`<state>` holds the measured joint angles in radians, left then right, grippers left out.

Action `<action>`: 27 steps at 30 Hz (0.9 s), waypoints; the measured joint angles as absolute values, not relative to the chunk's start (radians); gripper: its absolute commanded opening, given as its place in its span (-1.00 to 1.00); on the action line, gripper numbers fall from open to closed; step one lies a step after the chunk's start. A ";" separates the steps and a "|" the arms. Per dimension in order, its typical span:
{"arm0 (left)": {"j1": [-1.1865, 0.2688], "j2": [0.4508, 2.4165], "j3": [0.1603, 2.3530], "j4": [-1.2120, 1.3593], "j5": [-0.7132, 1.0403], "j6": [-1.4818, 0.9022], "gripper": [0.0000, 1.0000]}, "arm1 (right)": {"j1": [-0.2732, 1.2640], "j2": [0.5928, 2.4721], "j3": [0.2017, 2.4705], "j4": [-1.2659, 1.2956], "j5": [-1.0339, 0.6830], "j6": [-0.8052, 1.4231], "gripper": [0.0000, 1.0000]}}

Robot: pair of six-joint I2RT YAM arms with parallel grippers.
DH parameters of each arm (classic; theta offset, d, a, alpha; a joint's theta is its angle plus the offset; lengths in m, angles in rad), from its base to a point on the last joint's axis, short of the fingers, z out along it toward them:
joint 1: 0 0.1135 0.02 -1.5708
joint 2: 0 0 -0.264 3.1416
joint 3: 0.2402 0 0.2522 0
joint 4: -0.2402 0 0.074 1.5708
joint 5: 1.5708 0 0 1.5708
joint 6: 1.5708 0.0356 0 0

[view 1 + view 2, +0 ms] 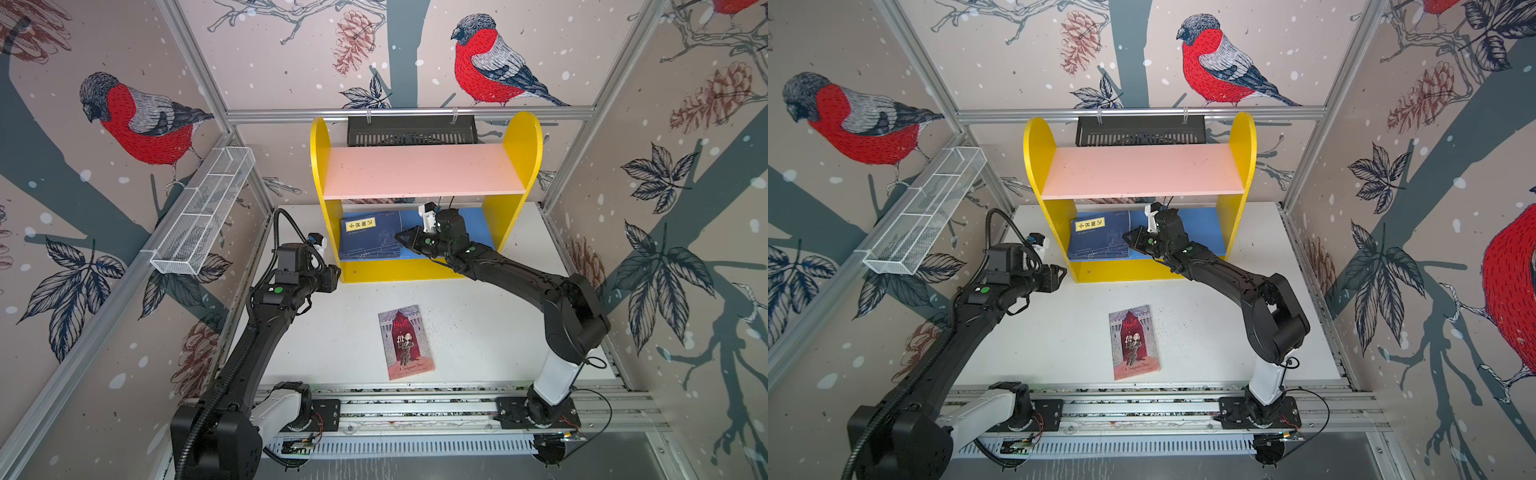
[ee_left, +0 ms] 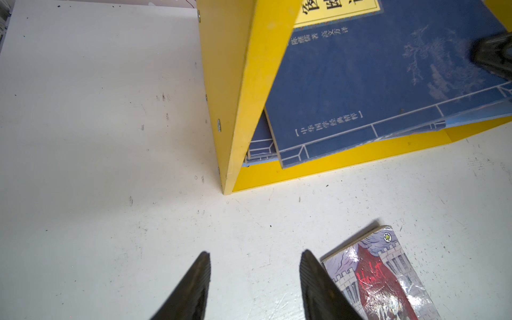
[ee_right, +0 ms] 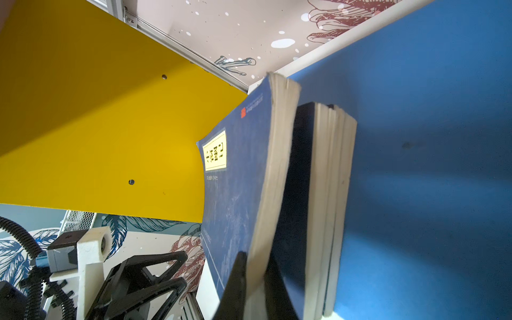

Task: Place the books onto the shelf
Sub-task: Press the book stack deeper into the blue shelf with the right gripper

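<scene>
Although the navy books [image 1: 365, 243] already lie stacked flat on the shelf [image 1: 521, 137], the task is judged unfinished: one book is outside it, and the top one has yet to be released. At the left, the left tool [image 2: 255, 253] hangs with jaws apart and empty above the worktop [image 1: 498, 332], just off the shelf's front left corner. The stack occupies the left end of the blue lower board [image 1: 473, 220], against the left side panel [image 2: 235, 83]; the count is uncertain. The pink upper board [image 1: 424, 170] is bare. The right tool [image 3: 256, 256] is closed on the right-hand page edge of the top navy book [image 3: 238, 180], which sits tilted, that edge raised; its label lies rear left, and its long axis cannot be fixed. The Hamlet book [image 1: 406, 343] lies face up mid-worktop near the front edge, long axis front to rear, title end toward the shelf.
</scene>
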<state>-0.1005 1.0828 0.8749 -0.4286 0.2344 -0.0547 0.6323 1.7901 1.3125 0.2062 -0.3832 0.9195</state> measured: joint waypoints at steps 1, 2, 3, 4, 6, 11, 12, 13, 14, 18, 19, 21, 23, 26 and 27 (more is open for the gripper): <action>-0.101 1.083 0.875 -0.429 0.234 -0.052 0.06 | 0.634 1.792 1.312 0.210 -0.377 0.920 -0.97; -0.101 1.083 0.875 -0.429 0.234 -0.052 0.06 | 0.636 1.793 1.313 0.211 -0.373 0.921 -0.97; -0.101 1.083 0.875 -0.428 0.234 -0.052 0.06 | 0.639 1.793 1.313 0.211 -0.368 0.932 -0.97; -0.101 1.083 0.875 -0.428 0.234 -0.052 0.07 | 0.640 1.793 1.313 0.211 -0.366 0.938 -0.96; -0.101 1.083 0.875 -0.427 0.234 -0.053 0.07 | 0.640 1.794 1.313 0.216 -0.363 0.939 -0.97; -0.101 1.083 0.875 -0.423 0.235 -0.053 0.07 | 0.647 1.798 1.314 0.218 -0.353 0.946 -0.84; -0.101 1.083 0.875 -0.422 0.235 -0.053 0.07 | 0.649 1.799 1.314 0.218 -0.348 0.946 -0.76; -0.101 1.083 0.875 -0.422 0.234 -0.053 0.07 | 0.649 1.799 1.314 0.219 -0.345 0.947 -0.73; -0.101 1.083 0.875 -0.421 0.234 -0.053 0.07 | 0.651 1.799 1.314 0.219 -0.344 0.947 -0.69; -0.101 1.083 0.872 -0.410 0.234 -0.053 0.07 | 0.656 1.800 1.314 0.217 -0.330 0.946 -0.37; -0.101 1.083 0.870 -0.404 0.234 -0.053 0.07 | 0.658 1.800 1.314 0.216 -0.329 0.945 -0.31; -0.101 1.083 0.868 -0.398 0.232 -0.052 0.10 | 0.662 1.800 1.315 0.210 -0.324 0.944 -0.18; -0.101 1.087 0.863 -0.390 0.231 -0.051 0.13 | 0.665 1.800 1.319 0.197 -0.317 0.940 -0.07; -0.101 1.096 0.845 -0.369 0.229 -0.032 0.16 | 0.667 1.800 1.332 0.165 -0.302 0.933 0.02; -0.101 1.098 0.836 -0.358 0.223 -0.019 0.18 | 0.667 1.800 1.337 0.154 -0.295 0.928 0.04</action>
<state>-0.1013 1.0981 0.8356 -0.3584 0.2226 -0.0185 0.6670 1.8000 1.3373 0.1543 -0.2947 0.9276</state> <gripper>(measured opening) 0.575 0.503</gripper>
